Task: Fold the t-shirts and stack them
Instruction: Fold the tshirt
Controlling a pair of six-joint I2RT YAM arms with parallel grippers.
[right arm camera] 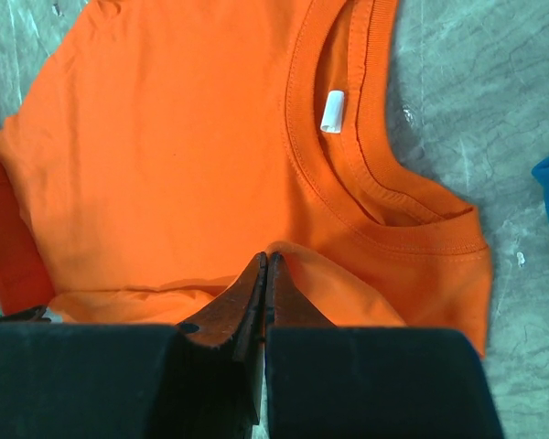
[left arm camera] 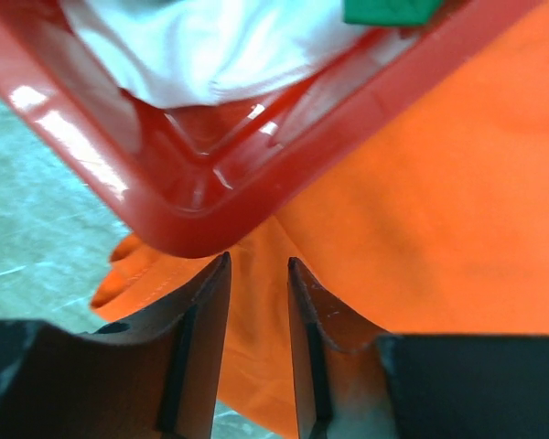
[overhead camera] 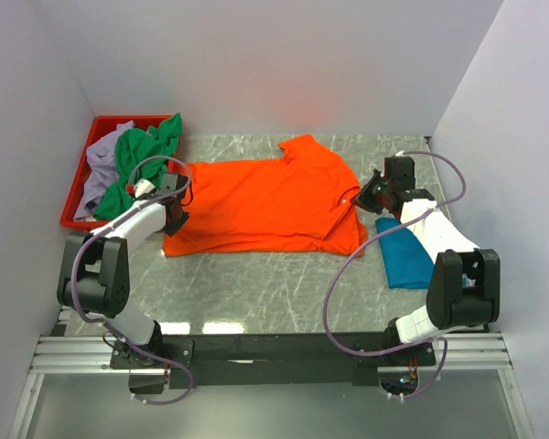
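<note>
In the tray (overhead camera: 73, 187), green shirt (overhead camera: 137, 160) overlaps lavender shirt (overhead camera: 99, 174).

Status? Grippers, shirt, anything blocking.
Left gripper open over orange shirt, left edge. Right gripper shut on its near edge. Tray corner crowds left gripper.

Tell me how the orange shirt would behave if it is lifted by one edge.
The orange shirt would probably droop and fold, since it lies flat with soft creases. It looks thin, so likely light. Pushed, it would probably bunch up on the table rather than slide whole.
</note>
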